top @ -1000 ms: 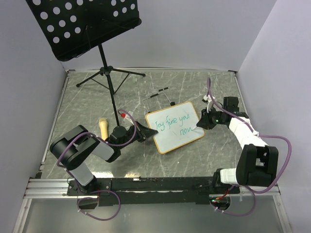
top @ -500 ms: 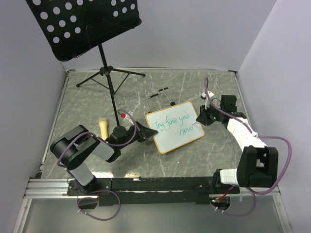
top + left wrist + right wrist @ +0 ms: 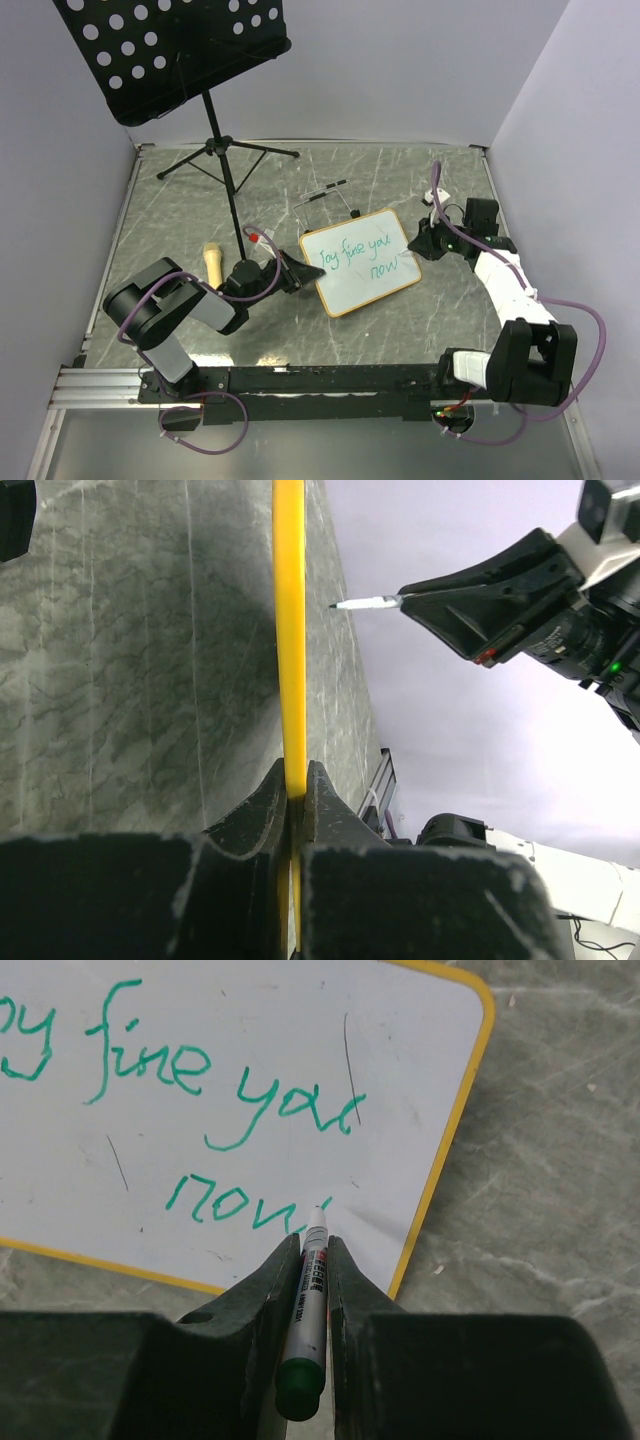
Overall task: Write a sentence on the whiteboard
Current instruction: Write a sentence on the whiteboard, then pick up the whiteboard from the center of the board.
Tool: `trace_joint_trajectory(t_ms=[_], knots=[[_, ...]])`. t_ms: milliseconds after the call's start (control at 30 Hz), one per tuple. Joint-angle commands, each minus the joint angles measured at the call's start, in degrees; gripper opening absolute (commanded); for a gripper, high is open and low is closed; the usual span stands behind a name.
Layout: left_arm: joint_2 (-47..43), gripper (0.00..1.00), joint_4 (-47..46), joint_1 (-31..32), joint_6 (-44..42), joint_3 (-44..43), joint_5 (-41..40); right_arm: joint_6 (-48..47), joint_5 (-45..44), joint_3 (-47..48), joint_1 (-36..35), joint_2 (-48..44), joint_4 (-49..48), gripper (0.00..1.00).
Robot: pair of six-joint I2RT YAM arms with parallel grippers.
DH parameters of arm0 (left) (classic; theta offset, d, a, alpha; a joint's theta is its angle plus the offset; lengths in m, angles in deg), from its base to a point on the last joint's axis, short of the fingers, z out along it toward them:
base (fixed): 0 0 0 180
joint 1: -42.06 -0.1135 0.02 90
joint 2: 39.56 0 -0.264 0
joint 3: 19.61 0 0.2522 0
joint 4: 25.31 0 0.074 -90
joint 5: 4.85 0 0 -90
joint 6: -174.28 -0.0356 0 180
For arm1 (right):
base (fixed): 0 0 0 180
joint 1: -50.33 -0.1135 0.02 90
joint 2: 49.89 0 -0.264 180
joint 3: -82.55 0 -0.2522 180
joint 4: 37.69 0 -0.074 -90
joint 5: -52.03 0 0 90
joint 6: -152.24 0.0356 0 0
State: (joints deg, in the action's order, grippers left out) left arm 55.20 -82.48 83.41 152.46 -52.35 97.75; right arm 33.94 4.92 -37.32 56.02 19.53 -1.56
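The whiteboard, white with a yellowish frame, lies tilted in the middle of the table and carries green handwriting that ends in "now". My left gripper is shut on the frame at the whiteboard's left edge; in the left wrist view the frame runs straight up from my left gripper. My right gripper is shut on a green marker by the whiteboard's right side. In the right wrist view the right gripper points the marker tip at the last stroke of "now" on the whiteboard. The left wrist view shows the marker tip held a little off the board face.
A black perforated music stand rises at the back left, its tripod legs spread on the marble table. A tan cylindrical object lies left of my left gripper. A thin wire piece sits behind the whiteboard. Walls close in on three sides.
The last word has gone from "non" to "now". My right gripper swept over the word's end with the marker and has lifted a little. The left gripper has held still.
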Motion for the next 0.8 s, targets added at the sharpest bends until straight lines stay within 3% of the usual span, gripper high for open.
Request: trace_joint_trajectory(t_ms=[0, 767], knots=[[-0.89, 0.01, -19.85, 0.49, -1.47, -0.62, 1.46, -2.38, 3.07, 1.27, 1.51, 1.67, 2.76, 0.0], [-0.72, 0.01, -20.12, 0.49, -1.56, -0.71, 1.81, -2.56, 2.37, 2.58, 2.66, 7.03, 4.35, 0.0]])
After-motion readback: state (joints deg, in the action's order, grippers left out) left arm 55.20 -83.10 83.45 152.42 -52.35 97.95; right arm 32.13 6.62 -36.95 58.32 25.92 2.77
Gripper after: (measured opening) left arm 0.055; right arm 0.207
